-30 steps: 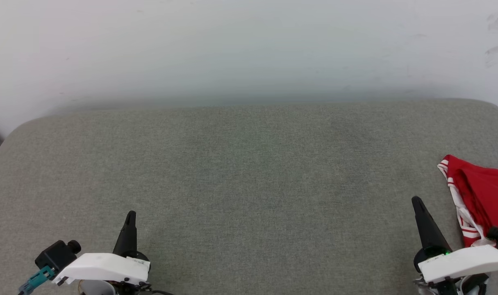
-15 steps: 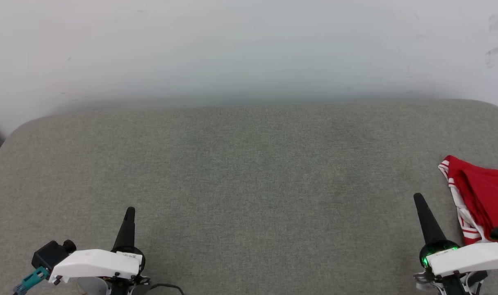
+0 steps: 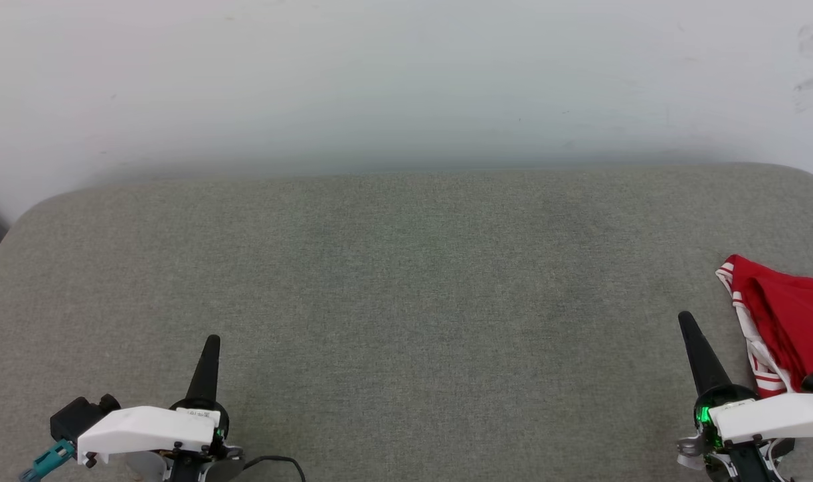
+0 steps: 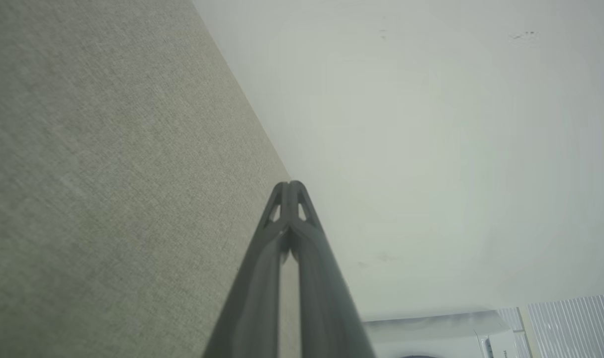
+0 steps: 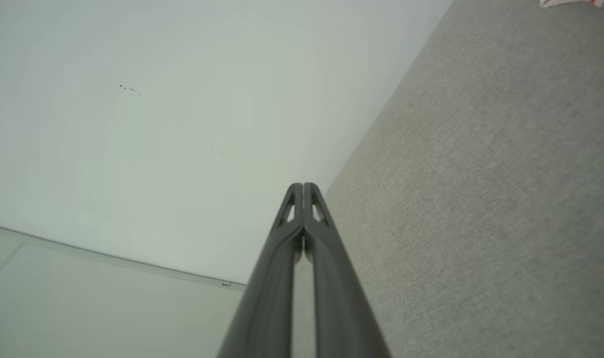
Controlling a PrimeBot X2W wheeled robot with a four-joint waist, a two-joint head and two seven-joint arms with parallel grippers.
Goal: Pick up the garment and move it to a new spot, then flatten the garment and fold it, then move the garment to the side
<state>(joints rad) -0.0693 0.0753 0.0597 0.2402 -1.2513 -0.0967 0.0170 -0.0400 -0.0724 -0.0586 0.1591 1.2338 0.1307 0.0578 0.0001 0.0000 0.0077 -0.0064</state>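
Grey-green fabric covers our bench (image 3: 406,281), where our left hand (image 3: 210,345) and right hand (image 3: 686,323) hover empty, fingers pressed together, and the red garment (image 3: 791,314) lies just beside the right hand, at the picture's edge, so we cannot judge whether it is folded.

We are easing both arms outward: our left gripper (image 3: 211,343) is sliding slightly left, our right gripper (image 3: 684,320) slightly right, toward the garment (image 3: 787,314). Both are creeping up the head view, and a green light (image 3: 704,415) is showing at our right wrist.
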